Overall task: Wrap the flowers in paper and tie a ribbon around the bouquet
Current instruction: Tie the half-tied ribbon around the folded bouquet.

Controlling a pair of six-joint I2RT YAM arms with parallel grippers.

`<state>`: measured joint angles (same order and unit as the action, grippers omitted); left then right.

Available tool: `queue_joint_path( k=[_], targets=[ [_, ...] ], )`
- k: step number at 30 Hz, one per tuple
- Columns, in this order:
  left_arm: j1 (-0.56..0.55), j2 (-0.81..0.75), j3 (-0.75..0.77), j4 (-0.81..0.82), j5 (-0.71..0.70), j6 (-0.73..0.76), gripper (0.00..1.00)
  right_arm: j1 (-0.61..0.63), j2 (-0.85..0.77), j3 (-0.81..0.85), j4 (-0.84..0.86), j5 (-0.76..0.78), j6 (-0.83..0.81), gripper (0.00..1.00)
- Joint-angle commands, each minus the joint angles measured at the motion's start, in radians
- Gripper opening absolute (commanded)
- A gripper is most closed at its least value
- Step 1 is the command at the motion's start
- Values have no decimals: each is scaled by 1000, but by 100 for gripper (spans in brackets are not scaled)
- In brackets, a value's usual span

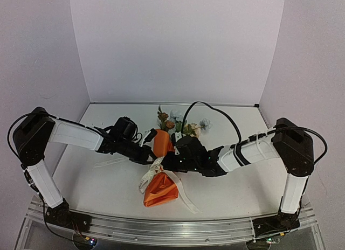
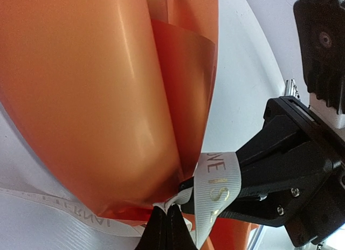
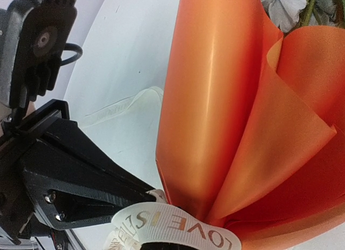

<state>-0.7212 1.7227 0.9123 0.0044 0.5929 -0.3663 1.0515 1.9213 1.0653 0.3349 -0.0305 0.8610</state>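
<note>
While the bouquet (image 1: 161,146) lies with its flowers (image 1: 171,120) toward the table's (image 1: 242,191) far edge, its waist is flanked.
The ribbon (image 2: 215,180) is pinched there by left gripper (image 2: 164,228) and right gripper (image 1: 173,162).

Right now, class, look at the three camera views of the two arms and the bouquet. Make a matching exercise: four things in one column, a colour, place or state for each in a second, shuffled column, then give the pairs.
Column one:
1. the ribbon
2. the paper
3. the flowers
4. left gripper

Column two:
A. poking out of the paper's far end
B. shut on the ribbon
C. cream-white, lettered, at the pinched waist
D. orange, rolled into a cone

Pairs: 1-C, 2-D, 3-A, 4-B
</note>
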Motion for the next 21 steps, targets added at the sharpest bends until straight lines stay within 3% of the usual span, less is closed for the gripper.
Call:
queue_joint_path(
  k=[1,14,21],
  targets=[
    [-4,-45,-3,52,-70,-20,0,1,-3,-5,0,23,-19,0],
    [-5,-90,-43,102,-182,-66,0,11,-128,-73,-64,69,-56,13],
    [-5,-83,-37,111,-164,-66,0,27,-188,-69,-138,87,-83,22]
  ],
)
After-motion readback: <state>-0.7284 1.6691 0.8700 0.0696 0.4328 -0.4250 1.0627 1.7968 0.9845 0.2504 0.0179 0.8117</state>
